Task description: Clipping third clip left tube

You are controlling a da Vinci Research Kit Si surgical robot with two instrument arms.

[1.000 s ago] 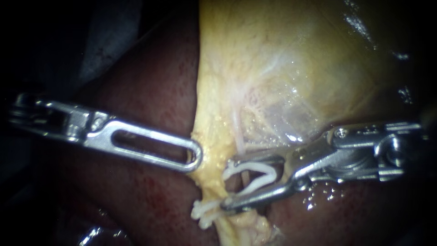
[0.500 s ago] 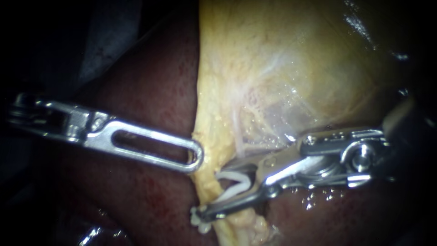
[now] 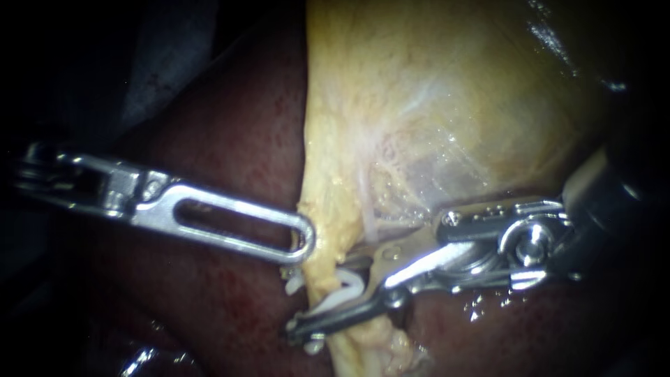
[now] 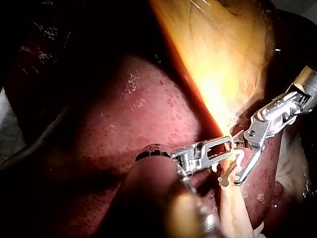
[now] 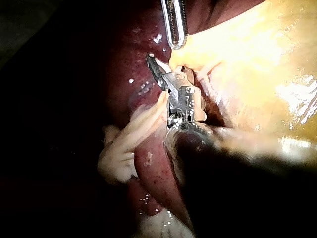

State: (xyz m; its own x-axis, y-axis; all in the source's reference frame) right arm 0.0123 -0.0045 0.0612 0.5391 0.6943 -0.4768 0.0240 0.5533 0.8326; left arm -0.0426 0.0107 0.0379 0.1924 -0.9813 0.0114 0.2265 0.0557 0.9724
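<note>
White clip (image 3: 343, 286) clenched in claw of right instrument (image 3: 323, 297), left instrument (image 3: 303, 243) claw grasping gallbladder (image 3: 433, 105) edge

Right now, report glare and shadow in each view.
Endoscope view: shadow hides the shaft of the slotted silver left instrument; glints dot the dark red liver. Left wrist view: glare bleaches the pale yellow gallbladder. Right wrist view: same glare; blackness beside the hinged steel right instrument.

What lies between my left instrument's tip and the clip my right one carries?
Only the pale yellow tissue strand below the gallbladder, touching the white clip; the endoscope view shows it.
</note>
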